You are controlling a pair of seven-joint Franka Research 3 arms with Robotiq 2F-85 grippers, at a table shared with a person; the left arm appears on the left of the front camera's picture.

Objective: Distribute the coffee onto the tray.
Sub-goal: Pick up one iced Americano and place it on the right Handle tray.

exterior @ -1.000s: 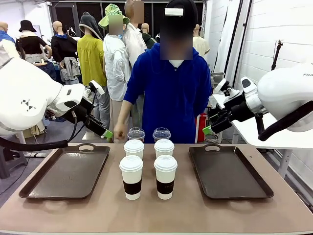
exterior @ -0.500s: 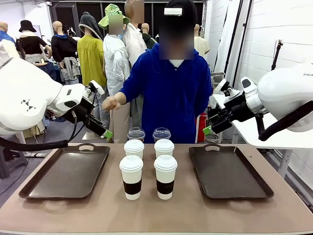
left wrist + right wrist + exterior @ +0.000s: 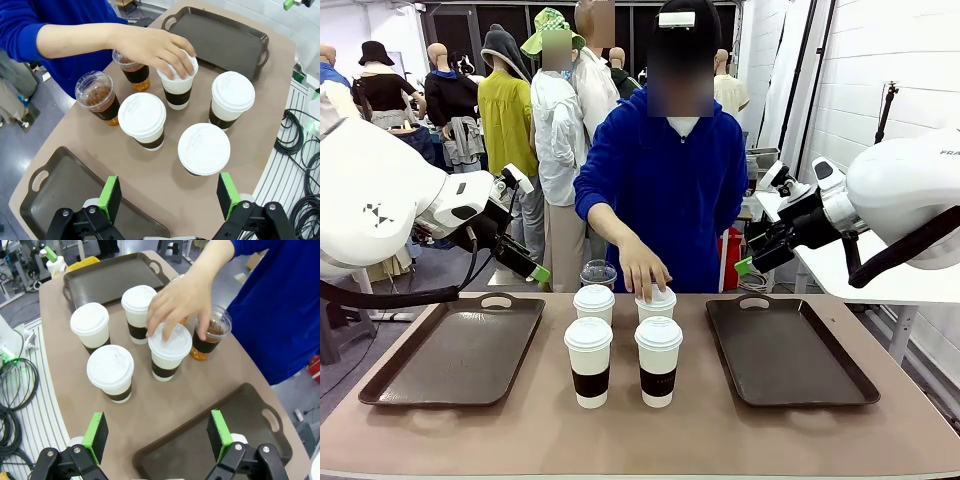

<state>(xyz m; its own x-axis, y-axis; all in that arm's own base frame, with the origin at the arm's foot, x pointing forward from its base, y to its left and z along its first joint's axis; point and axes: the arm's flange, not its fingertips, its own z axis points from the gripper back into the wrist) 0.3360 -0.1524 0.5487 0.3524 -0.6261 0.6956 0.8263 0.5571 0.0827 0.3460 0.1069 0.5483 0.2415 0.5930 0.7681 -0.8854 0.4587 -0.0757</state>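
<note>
Between the green pads of my left gripper [image 3: 168, 196] nothing is held: the jaws stand wide, poised in the air by the far corner of the left tray [image 3: 455, 355]. My right gripper [image 3: 157, 435] is likewise spread wide and grips nothing, raised beside the far end of the right tray [image 3: 785, 350]. Both trays lie flat on the table [image 3: 640, 430], one at each side. Between them, on the tabletop, stand the six cups, upright and close together, in three rows of two. Four white cups [image 3: 588, 362] with dark sleeves form the two nearer rows. Two clear cups [image 3: 96, 97] of amber-brown drink, dome-lidded, form the far row, just behind the white ones. No cup touches a tray. A person in a blue top stands at the far side and reaches down with one hand [image 3: 642, 272], whose fingers rest on the lid of the right rear white cup [image 3: 177, 92]. From the front this hand hides the right-hand clear cup; my left wrist view shows that cup just beyond the hand, under the forearm. Both grippers are well apart from the cups and from the hand.
</note>
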